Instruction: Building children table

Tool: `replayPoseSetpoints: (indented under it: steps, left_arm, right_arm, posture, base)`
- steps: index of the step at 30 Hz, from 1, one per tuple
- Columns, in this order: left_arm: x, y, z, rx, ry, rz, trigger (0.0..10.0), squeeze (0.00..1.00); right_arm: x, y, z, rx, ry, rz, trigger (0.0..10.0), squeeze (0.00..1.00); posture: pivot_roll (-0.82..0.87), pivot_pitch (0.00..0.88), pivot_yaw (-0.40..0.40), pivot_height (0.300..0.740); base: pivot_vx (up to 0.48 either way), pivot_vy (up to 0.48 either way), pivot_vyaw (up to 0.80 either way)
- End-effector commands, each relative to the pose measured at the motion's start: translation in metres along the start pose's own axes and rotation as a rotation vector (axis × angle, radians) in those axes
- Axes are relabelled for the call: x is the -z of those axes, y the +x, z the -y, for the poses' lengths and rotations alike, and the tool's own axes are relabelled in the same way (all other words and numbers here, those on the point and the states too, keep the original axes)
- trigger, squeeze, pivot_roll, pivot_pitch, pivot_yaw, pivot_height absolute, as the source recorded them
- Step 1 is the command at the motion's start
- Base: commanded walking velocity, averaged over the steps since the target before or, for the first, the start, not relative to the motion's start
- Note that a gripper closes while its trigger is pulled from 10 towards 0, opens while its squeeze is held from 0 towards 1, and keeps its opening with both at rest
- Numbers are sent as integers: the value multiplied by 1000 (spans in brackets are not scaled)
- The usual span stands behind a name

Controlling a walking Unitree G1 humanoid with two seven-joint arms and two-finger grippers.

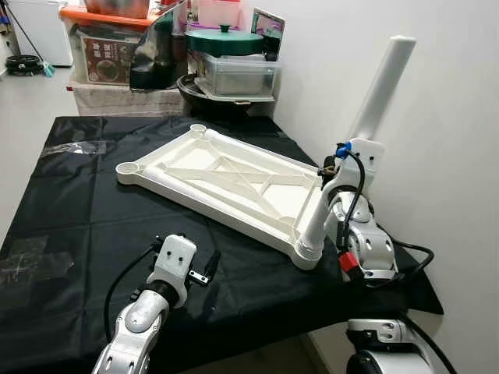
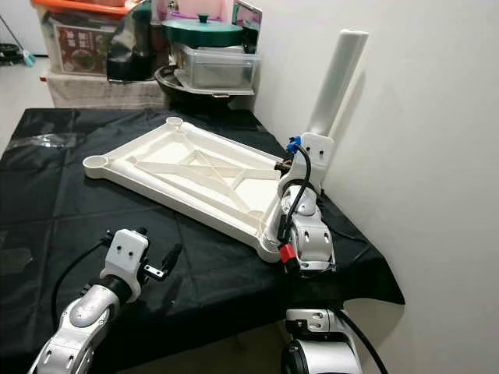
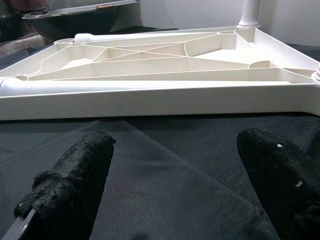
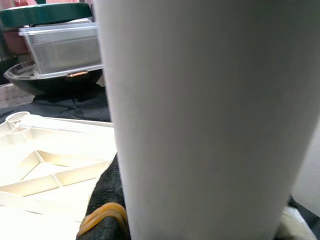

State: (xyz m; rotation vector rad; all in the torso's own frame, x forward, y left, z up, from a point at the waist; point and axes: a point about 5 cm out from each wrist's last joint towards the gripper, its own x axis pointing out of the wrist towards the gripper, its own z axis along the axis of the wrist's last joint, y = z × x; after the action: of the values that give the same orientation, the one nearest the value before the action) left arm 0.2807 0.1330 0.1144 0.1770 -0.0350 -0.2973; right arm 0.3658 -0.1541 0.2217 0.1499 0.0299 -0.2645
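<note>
One stiff, light-looking white plastic table leg (image 1: pixel 366 132), clamped mid-shaft by the right gripper (image 1: pixel 334 167), stands in the upturned tabletop's (image 1: pixel 226 179) near corner socket, while the left gripper (image 3: pixel 165 190) hovers wide.

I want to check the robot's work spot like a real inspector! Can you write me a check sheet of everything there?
Surface: black cloth-covered table.
Job's things: white plastic tabletop lying underside up; white plastic leg tube standing tilted in its near right corner socket.
Clutter: clear tape strips on the cloth.
Grippers: right gripper shut on leg tube; left gripper open, low over cloth.
Cables: black wires along both arms.
Surroundings: white wall; storage boxes and a green lid behind.
</note>
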Motion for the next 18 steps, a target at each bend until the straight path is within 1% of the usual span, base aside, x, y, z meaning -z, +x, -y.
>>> replayPoseSetpoints:
  steps: [1, 10, 11, 16, 18]
  left_arm:
    - [7, 0, 6, 20, -10, -33, 10000, 0]
    - [7, 0, 6, 21, -9, -33, 10000, 0]
    - [7, 0, 6, 21, -9, -34, 10000, 0]
    - [8, 0, 6, 22, -8, -37, 10000, 0]
    - [9, 0, 6, 25, -8, -38, 10000, 0]
  right_arm:
    - [39, -1, 7, 7, -12, -195, 10000, 0]
    - [37, -2, 8, 2, -8, -194, 10000, 0]
    - [36, -3, 8, 0, -4, -191, 10000, 1000]
    - [31, -4, 9, 0, 17, -166, 10000, 1000]
    - [24, -7, 9, -6, 31, -136, 10000, 1000]
  posture:
    - [50, 0, -123, 740]
    - [50, 0, -121, 740]
    - [50, 0, -121, 740]
    - [48, 0, -118, 740]
    - [46, 0, -116, 740]
  base:
    - [0, 0, 0]
    - [0, 0, 0]
    - [0, 0, 0]
    - [0, 0, 0]
    - [0, 0, 0]
